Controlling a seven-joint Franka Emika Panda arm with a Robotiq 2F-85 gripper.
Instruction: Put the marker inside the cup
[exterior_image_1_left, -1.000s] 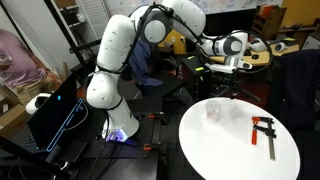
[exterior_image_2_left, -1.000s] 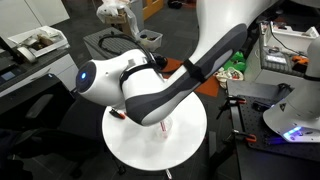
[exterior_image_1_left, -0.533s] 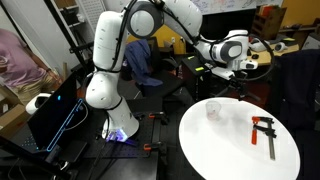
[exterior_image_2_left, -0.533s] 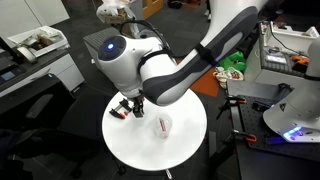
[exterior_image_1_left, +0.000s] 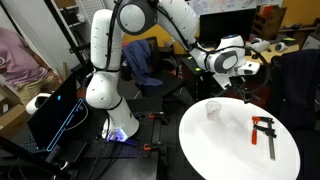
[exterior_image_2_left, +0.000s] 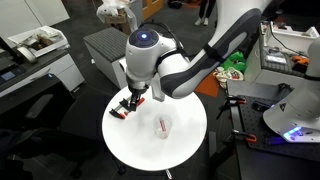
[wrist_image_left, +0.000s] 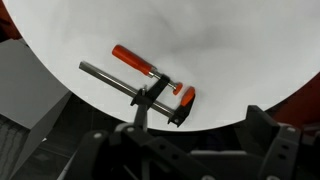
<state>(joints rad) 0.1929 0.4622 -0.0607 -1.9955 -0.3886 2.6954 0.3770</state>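
The clear cup (exterior_image_1_left: 213, 110) stands on the round white table (exterior_image_1_left: 220, 150) and also shows in an exterior view (exterior_image_2_left: 163, 126). A faint red streak shows at the cup there; I cannot tell whether it is the marker. No marker shows elsewhere. My gripper (exterior_image_1_left: 243, 82) hangs above the table's far edge, over the clamp side, apart from the cup. It also shows in an exterior view (exterior_image_2_left: 135, 96). In the wrist view its fingers (wrist_image_left: 185, 150) are spread wide with nothing between them.
A red-and-black bar clamp (exterior_image_1_left: 265, 130) lies on the table and shows in the wrist view (wrist_image_left: 140, 85) and in an exterior view (exterior_image_2_left: 124, 108). Desks, equipment and cables surround the table. The table's edge (wrist_image_left: 60, 80) drops off to the floor.
The arm has swung. The gripper has moved a little sideways, toward the clamp end of the table. The cup and the clamp have not moved.
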